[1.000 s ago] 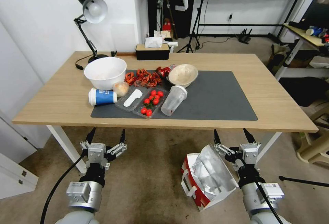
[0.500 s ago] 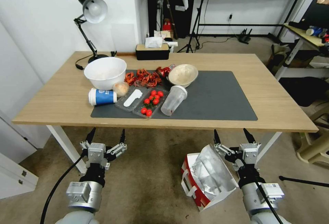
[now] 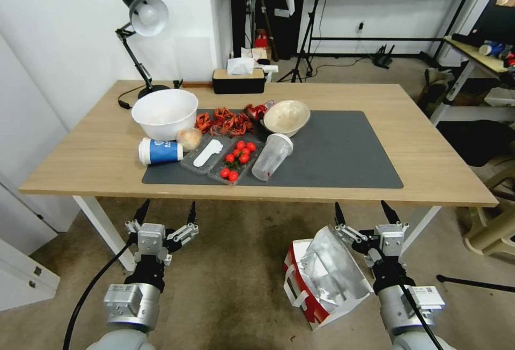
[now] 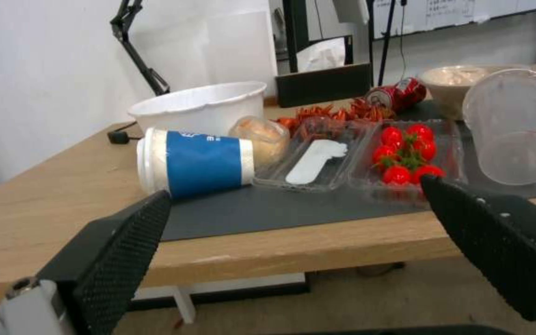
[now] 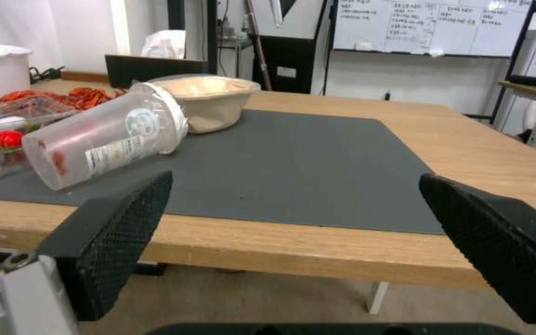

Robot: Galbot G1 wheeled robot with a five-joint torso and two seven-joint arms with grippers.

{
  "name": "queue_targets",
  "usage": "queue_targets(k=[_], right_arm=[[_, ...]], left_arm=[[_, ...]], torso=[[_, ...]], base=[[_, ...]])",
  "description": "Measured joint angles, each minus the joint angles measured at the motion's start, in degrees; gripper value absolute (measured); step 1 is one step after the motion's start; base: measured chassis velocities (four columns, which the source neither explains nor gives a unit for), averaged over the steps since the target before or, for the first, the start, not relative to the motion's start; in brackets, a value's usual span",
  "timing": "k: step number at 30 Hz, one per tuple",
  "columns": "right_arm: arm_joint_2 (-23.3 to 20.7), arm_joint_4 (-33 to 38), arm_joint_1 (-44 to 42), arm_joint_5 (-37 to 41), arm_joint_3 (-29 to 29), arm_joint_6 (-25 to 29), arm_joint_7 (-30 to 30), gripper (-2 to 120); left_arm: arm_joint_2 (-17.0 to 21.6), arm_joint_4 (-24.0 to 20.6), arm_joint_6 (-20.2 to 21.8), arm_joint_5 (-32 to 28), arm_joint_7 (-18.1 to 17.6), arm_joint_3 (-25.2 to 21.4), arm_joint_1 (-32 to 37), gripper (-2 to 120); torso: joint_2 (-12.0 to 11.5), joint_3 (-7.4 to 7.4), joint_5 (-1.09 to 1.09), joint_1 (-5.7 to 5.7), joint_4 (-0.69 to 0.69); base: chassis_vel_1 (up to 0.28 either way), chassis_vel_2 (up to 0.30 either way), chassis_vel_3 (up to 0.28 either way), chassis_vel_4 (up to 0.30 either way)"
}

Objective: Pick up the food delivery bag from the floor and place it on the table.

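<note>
We see nothing that has moved since the earlier frames: the arms, the bag and the things on the table all sit where they were. The food delivery bag [image 3: 324, 277] stands tilted on the floor [image 3: 230, 285] just in front of the table's near edge, toward its right corner, its foil lining open to us and a white strap handle on its red side. The right gripper [image 3: 363, 211] hangs directly beside the bag's far upper rim, below the table's near edge, its jaws spread wide and holding nothing; we cannot tell whether the nearer finger touches the foil. The left gripper [image 3: 166, 211] hovers over bare floor under the near edge toward the left corner, well apart from the bag, jaws likewise wide open and empty.

The table [image 3: 80, 162] carries a dark grey mat [image 3: 343, 151]. On the mat's left half we see a clear plastic cup [image 3: 272, 157] lying on its side, a clear tray of cherry tomatoes [image 3: 237, 159], a second tray with a white utensil [image 3: 207, 153], a blue-and-white paper cup [image 3: 160, 151] on its side, a large white bowl [image 3: 164, 113], a beige bowl [image 3: 286, 117] and a heap of red crayfish shells [image 3: 225, 121]. A desk lamp [image 3: 140, 23] and a black tissue box [image 3: 238, 80] stand along the far edge.
</note>
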Motion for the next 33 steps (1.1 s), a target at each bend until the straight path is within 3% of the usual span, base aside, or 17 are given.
queue_targets(k=[12,16,26,33], right_arm=[[0.0,0.0,0.0,0.1,0.0,-0.1,0.0,100],[-0.9,0.5,0.0,2.0,0.7,-2.9,0.1,100],[-6.1,4.3,0.5,14.2,5.0,-19.6,1.1,100],[-6.8,4.6,0.4,16.9,6.3,-20.3,1.3,100]], left_arm=[[0.1,0.0,0.2,-0.4,-0.2,0.1,-0.1,100],[1.8,0.0,2.8,-4.7,-3.1,1.5,-2.3,100],[8.0,-0.6,12.4,-20.7,-13.5,6.6,-10.0,100],[12.0,-0.9,18.5,-30.8,-20.1,9.9,-14.8,100]], torso=[[0.0,0.0,0.0,0.0,0.01],[0.0,0.0,0.01,0.0,0.0],[0.0,0.0,0.01,0.0,0.0],[0.0,0.0,0.0,0.0,0.0]], base=[[0.0,0.0,0.0,0.0],[0.0,0.0,0.0,0.0],[0.0,0.0,0.0,0.0],[0.0,0.0,0.0,0.0]])
